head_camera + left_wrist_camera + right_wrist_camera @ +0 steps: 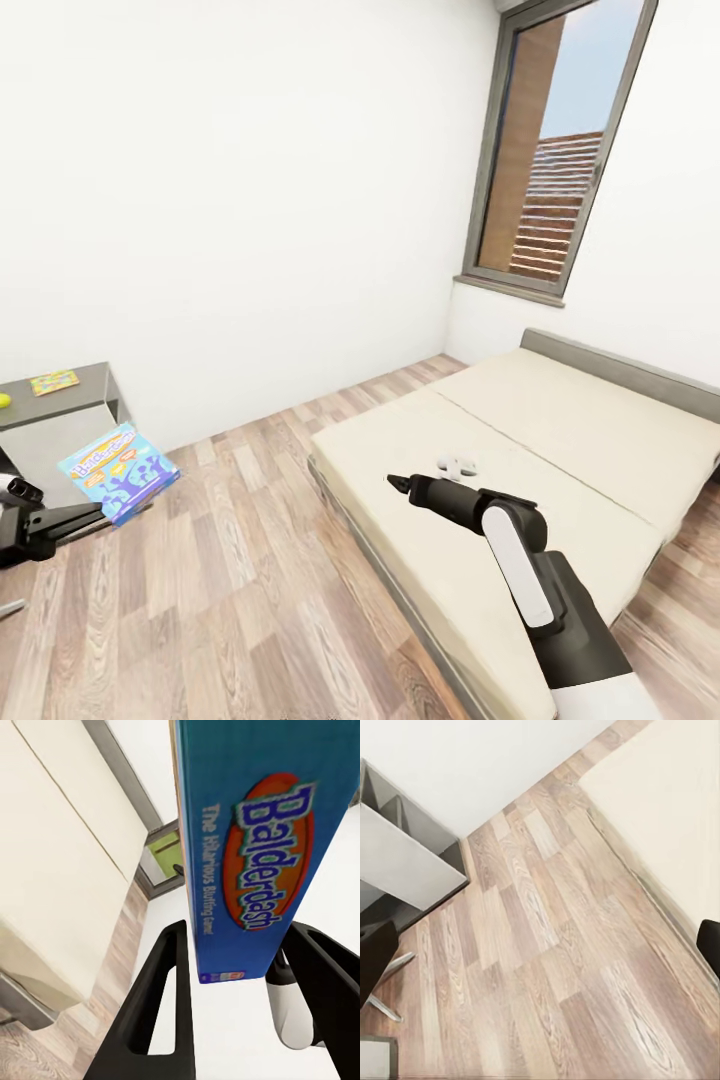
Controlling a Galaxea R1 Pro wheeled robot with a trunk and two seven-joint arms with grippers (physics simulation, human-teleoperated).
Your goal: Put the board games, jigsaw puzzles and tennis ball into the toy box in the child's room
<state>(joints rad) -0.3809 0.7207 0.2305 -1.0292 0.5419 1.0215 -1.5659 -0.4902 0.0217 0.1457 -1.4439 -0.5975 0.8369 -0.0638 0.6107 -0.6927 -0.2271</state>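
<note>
My left gripper [105, 512] is shut on a blue board game [120, 470] and holds it above the wood floor at the far left. Close up, that Balderdash box [255, 832] stands on edge between the two black fingers [161, 1005]. The right gripper [398, 483] hovers open over the near corner of the bed [560, 430], holding nothing; one finger [709, 943] shows at each side of the picture. On the table's low dark-grey section [85, 385] lie the tennis ball [4, 400] and a small flat colourful board [55, 381], too small to name. The toy box is out of view.
A white wall runs behind the floor strip between table and bed. A window [555, 150] sits above the grey headboard [620, 365]. Grey open shelving [405, 862] and a thin metal leg [390, 971] stand on the planks. A small white part of the right arm's wrist shows against the mattress.
</note>
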